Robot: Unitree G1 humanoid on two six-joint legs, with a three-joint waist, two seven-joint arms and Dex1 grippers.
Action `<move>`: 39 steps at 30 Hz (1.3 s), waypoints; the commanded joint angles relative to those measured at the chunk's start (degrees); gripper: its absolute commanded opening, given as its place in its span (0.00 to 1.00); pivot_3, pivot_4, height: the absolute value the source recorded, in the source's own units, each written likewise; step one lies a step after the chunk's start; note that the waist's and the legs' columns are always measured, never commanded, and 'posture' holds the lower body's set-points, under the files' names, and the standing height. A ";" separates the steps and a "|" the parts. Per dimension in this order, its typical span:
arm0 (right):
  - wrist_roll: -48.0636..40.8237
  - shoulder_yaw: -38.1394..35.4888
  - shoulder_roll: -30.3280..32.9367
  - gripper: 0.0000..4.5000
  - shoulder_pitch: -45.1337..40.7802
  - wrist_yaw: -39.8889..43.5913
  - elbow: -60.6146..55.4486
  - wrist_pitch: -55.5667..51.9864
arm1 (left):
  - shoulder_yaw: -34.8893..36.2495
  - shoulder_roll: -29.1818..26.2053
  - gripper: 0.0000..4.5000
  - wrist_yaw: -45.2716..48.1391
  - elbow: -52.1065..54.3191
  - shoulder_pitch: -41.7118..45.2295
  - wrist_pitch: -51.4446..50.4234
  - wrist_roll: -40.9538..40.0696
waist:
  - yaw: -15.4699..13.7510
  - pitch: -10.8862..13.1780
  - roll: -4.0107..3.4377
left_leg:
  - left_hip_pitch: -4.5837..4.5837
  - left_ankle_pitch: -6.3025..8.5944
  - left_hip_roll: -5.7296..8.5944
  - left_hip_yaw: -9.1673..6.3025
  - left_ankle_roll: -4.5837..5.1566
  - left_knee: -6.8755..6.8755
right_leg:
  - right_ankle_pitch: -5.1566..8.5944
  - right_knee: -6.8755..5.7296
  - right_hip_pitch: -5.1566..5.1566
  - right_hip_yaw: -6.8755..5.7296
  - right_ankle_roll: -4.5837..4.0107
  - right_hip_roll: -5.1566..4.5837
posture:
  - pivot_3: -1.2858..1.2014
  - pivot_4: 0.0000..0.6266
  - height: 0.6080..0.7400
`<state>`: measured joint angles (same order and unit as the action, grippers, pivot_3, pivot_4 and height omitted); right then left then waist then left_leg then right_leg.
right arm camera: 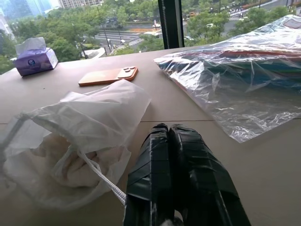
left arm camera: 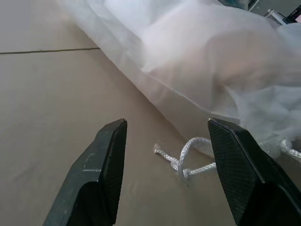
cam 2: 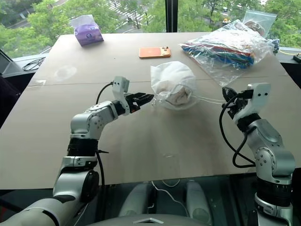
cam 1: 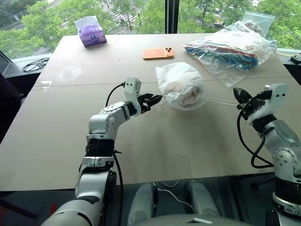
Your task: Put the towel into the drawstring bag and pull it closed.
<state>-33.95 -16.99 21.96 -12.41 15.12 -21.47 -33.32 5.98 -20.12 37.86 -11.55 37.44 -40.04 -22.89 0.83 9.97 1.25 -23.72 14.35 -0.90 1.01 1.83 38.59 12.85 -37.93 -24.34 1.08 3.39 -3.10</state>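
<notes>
**Towel bagged, cords out**

Towel: lumpy off-white terry, inside the thin semi-sheer bag mid-table. Bag sits rounded and crumpled. Left gripper just beside bag's edge, black fingers apart, a knotted braided cord end lying between them. Right gripper pinched tight on a taut white cord running from the bag.

Bare table lies before the drawstring bag; phone behind it.
</notes>
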 commanded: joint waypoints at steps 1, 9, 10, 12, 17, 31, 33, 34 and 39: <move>0.37 -0.43 0.23 0.00 -0.11 0.09 -2.23 1.63 | -3.63 -4.06 0.62 7.63 0.84 0.30 7.47 2.35 | -0.06 -0.01 -0.01 | 0.01 0.00 0.01 0.02 0.00 0.00 | 0.00 0.00 0.01 0.01 0.00 0.00 | 0.52 0.24 1.00; 1.20 0.42 0.03 0.00 -0.70 0.49 -1.74 2.14 | -9.53 -2.72 0.62 12.94 -9.69 3.76 12.53 6.02 | -0.26 -0.01 -0.01 | -0.02 0.01 0.08 0.08 0.01 0.06 | 0.00 0.09 0.12 -0.11 0.00 -0.03 | 0.52 0.24 1.00; 1.21 0.29 0.05 0.00 -0.72 0.43 -1.79 2.14 | -9.91 -2.22 0.62 13.17 -11.27 4.35 13.55 6.59 | -0.22 0.00 -0.01 | -0.03 0.01 0.07 0.07 0.01 0.06 | 0.00 0.08 0.12 -0.12 0.00 -0.03 | 0.52 0.24 1.00; 1.06 -0.09 0.06 0.00 -0.59 0.26 -2.08 2.11 | -10.06 -0.93 0.62 12.31 -15.33 6.12 15.92 7.73 | -0.20 0.00 -0.01 | -0.03 0.01 0.07 0.08 0.01 0.06 | 0.00 0.07 0.12 -0.17 0.00 -0.01 | 0.52 0.24 1.00; 1.12 -0.52 0.20 0.00 0.15 -0.17 -2.96 2.04 | -8.49 1.54 0.62 11.72 -22.27 9.54 19.53 7.83 | -0.13 -0.01 0.00 | -0.03 0.01 0.07 0.06 0.01 0.06 | 0.00 0.09 0.12 -0.13 0.01 -0.02 | 0.52 0.24 1.00; 1.49 -0.78 0.20 0.00 0.59 -0.74 -3.03 2.46 | -6.43 1.25 0.01 12.71 -24.98 8.67 26.17 8.69 | -0.09 0.00 0.00 | -0.04 0.01 0.06 0.02 0.02 0.06 | 0.01 0.09 0.11 -0.15 0.01 -0.02 | 0.52 0.24 1.00; 3.22 -1.94 -0.12 0.00 0.27 -2.67 -2.18 3.84 | -4.54 0.48 0.01 6.70 -25.16 7.84 30.17 10.32 | -0.03 0.00 -0.01 | -0.03 0.01 0.04 -0.03 0.02 0.05 | 0.01 0.09 0.11 -0.15 0.01 -0.02 | 0.52 0.24 1.00; 4.49 -3.03 -0.27 0.00 -0.03 -4.18 -1.32 4.97 | -3.43 -0.01 0.01 2.90 -25.28 7.52 32.40 11.38 | 0.01 0.00 0.00 | -0.02 0.01 0.04 -0.05 0.02 0.05 | 0.00 0.08 0.11 -0.13 0.01 -0.02 | 0.52 0.24 1.00; 12.73 -8.11 0.00 0.00 -1.30 -12.90 3.97 11.72 | -0.35 -3.00 0.01 -16.31 -24.88 5.41 44.41 19.63 | -0.24 0.00 0.00 | -0.02 0.01 0.04 -0.10 0.01 0.05 | 0.00 0.08 0.11 -0.11 0.01 -0.05 | 0.52 0.24 1.00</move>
<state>-24.49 -21.24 21.45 -12.70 5.91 -17.94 -25.52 3.31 -21.58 29.79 -37.23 43.25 -0.67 -6.70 0.59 9.96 1.25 -23.74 14.36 -0.86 0.91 1.84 38.64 12.85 -37.85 -24.23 0.97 3.40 -3.15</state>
